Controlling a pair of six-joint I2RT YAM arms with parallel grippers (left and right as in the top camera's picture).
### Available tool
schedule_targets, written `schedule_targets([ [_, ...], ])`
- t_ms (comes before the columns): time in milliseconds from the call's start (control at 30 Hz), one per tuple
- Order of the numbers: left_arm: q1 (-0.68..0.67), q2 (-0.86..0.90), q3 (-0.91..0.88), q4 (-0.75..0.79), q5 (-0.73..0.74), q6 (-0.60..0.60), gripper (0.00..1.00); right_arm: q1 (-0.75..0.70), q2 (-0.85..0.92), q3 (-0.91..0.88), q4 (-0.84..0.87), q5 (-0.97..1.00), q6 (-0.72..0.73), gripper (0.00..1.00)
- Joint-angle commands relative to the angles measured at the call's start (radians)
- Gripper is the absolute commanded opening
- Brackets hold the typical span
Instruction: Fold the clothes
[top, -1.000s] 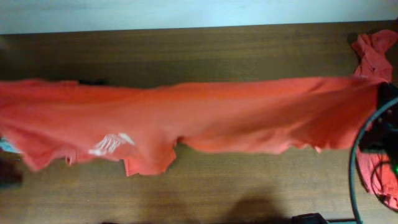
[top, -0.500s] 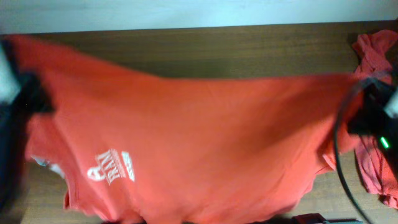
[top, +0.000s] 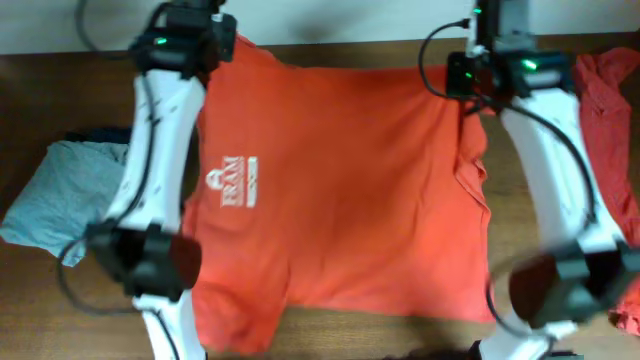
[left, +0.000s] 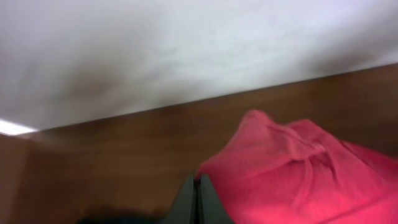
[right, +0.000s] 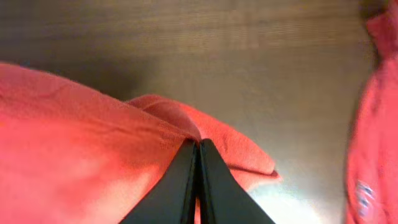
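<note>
The orange-red T-shirt (top: 340, 190), a bunched band across the counter (top: 40, 90) a second ago, is now held up spread out, its white chest logo (top: 235, 182) showing. The left fingers (left: 188, 205) and right fingers (right: 177, 193) are pinching its far corners, and a grey garment (top: 60, 195) is showing uncovered.

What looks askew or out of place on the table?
The orange T-shirt is held up spread, logo-up, but not flat: its right edge is rucked into folds beside the right arm, and a sleeve juts out near left. Nothing looks spilled or damaged.

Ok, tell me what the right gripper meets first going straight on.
The orange T-shirt fold the right gripper pinches; past that, apparently bare table, though depth is unclear.
</note>
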Motion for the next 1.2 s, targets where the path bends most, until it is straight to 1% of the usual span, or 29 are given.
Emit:
schedule_targets([
  [0,0.008,0.092,0.006,0.081,-0.019,0.047,0.04,-0.037,0.078,0.002,0.081,0.018,-0.010,0.13],
  [33,0.009,0.114,0.006,0.098,-0.040,0.057,0.08,-0.049,0.092,0.002,0.101,0.017,-0.010,0.25],
  [67,0.009,0.126,0.006,0.109,-0.085,0.061,0.13,-0.058,0.096,0.002,0.108,0.017,-0.010,0.44],
  [100,0.009,0.132,0.006,0.116,-0.133,0.063,0.21,-0.071,0.096,0.003,0.108,0.018,-0.010,0.56],
  [167,0.011,0.130,0.007,0.127,-0.244,0.063,0.37,-0.097,0.083,0.008,0.092,0.017,-0.010,0.69],
  [233,0.019,0.114,0.017,0.129,-0.320,0.062,0.47,-0.128,0.056,0.010,0.066,0.010,-0.005,0.77],
  [267,0.024,0.103,0.021,0.122,-0.324,0.062,0.52,-0.144,0.038,0.010,0.048,-0.010,-0.006,0.79],
  [367,0.042,0.046,0.024,0.071,-0.301,0.050,0.59,-0.183,-0.010,0.010,-0.014,-0.072,-0.006,0.80],
  [400,0.047,0.022,0.024,0.044,-0.272,0.039,0.63,-0.196,-0.026,0.010,-0.041,-0.103,-0.006,0.80],
  [433,0.050,0.000,0.024,0.013,-0.235,0.032,0.69,-0.205,-0.035,0.010,-0.065,-0.137,-0.006,0.80],
  [467,0.053,-0.019,0.024,-0.017,-0.190,0.031,0.71,-0.211,-0.040,0.010,-0.086,-0.162,-0.006,0.80],
  [533,0.057,-0.053,0.024,-0.095,-0.075,0.031,0.72,-0.214,-0.040,0.009,-0.139,-0.201,-0.006,0.80],
  [567,0.058,-0.063,0.024,-0.137,-0.023,0.030,0.73,-0.214,-0.033,0.008,-0.172,-0.220,-0.006,0.79],
  [633,0.060,-0.066,0.024,-0.227,0.076,0.008,0.73,-0.205,-0.016,0.000,-0.237,-0.260,-0.006,0.70],
  [700,0.059,-0.056,0.016,-0.298,0.152,-0.003,0.73,-0.196,0.004,-0.016,-0.279,-0.274,-0.005,0.65],
  [800,0.059,-0.029,0.004,-0.364,0.224,-0.003,0.73,-0.188,0.035,-0.059,-0.296,-0.277,0.031,0.58],
  [900,0.059,0.006,-0.004,-0.407,0.244,-0.031,0.73,-0.180,0.066,-0.129,-0.278,-0.285,0.045,0.50],
  [967,0.059,0.027,-0.007,-0.425,0.252,-0.040,0.73,-0.172,0.083,-0.177,-0.232,-0.309,0.043,0.49],
  [1067,0.059,0.066,-0.008,-0.440,0.270,-0.040,0.72,-0.156,0.101,-0.256,-0.106,-0.321,0.019,0.47],
  [1100,0.059,0.080,-0.009,-0.443,0.270,-0.040,0.71,-0.152,0.101,-0.278,-0.068,-0.322,0.019,0.43],
  [1167,0.059,0.112,-0.010,-0.447,0.271,-0.040,0.68,-0.146,0.101,-0.326,0.025,-0.317,0.020,0.42],
])
